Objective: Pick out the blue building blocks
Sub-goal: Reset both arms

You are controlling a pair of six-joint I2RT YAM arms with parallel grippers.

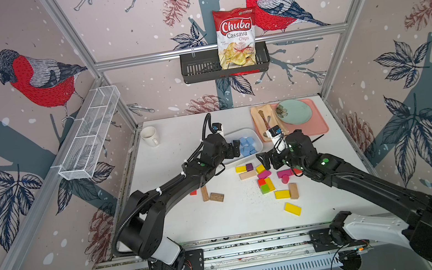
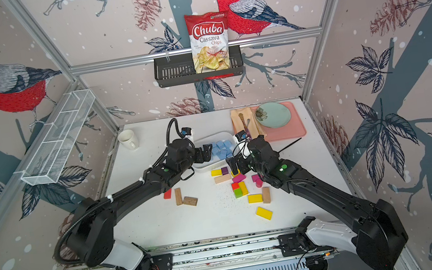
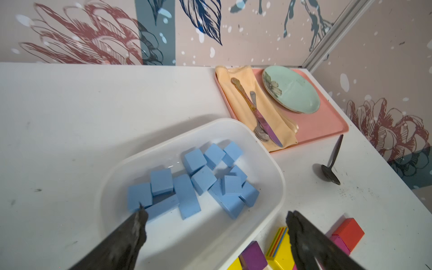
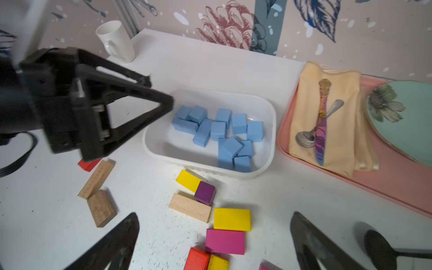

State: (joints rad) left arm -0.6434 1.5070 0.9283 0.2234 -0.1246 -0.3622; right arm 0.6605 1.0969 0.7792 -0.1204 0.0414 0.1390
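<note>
Table [image 1: 236, 219] with blue building blocks [image 1: 246, 145], bird-print walls [image 1: 134, 23]

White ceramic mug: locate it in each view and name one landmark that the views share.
Top view: the white ceramic mug stands at the table's far-left corner.
Top view: same corner.
Left wrist: not in view.
Right wrist: the mug stands by the wall, beyond the white plastic tub.
Shared landmark: that tub, holding the blue building blocks.

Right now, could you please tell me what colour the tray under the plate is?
Pink; the tray shows best in the left wrist view.
</note>
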